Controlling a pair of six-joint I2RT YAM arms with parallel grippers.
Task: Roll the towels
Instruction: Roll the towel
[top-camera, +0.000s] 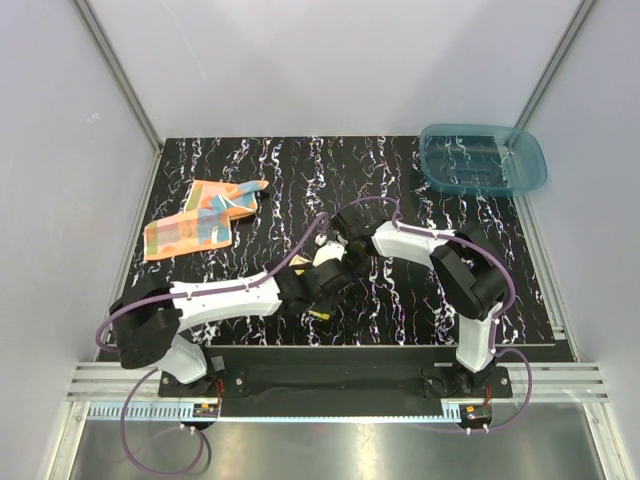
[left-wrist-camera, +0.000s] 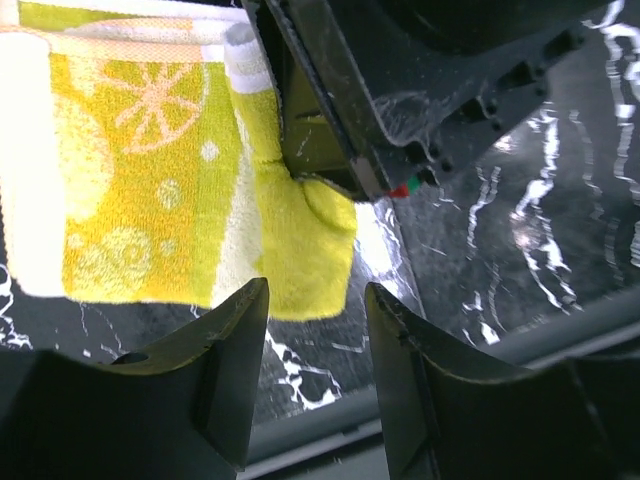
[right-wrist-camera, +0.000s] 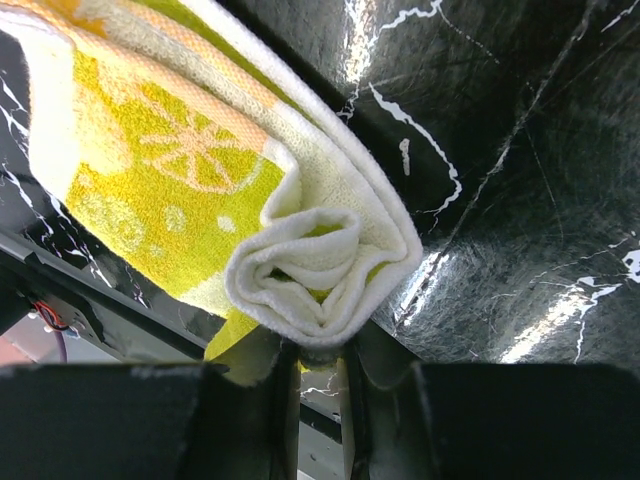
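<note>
The yellow towel (right-wrist-camera: 180, 170) with pale lemon markings is partly rolled; its coiled end (right-wrist-camera: 315, 265) faces the right wrist camera. My right gripper (right-wrist-camera: 318, 352) is shut on the lower edge of that roll. In the left wrist view the towel's flat part (left-wrist-camera: 150, 160) lies on the black marbled table, one corner (left-wrist-camera: 310, 240) just beyond my left gripper (left-wrist-camera: 315, 300), which is open and empty. In the top view both grippers meet mid-table, left (top-camera: 322, 287) and right (top-camera: 337, 250), hiding the yellow towel. The orange towel (top-camera: 200, 222) with light-blue patches lies loosely folded at the back left.
A translucent teal plastic bin (top-camera: 483, 160) stands at the back right corner. The black marbled table (top-camera: 400, 180) is framed by white walls and aluminium rails. The right gripper's dark body (left-wrist-camera: 420, 70) fills the upper part of the left wrist view.
</note>
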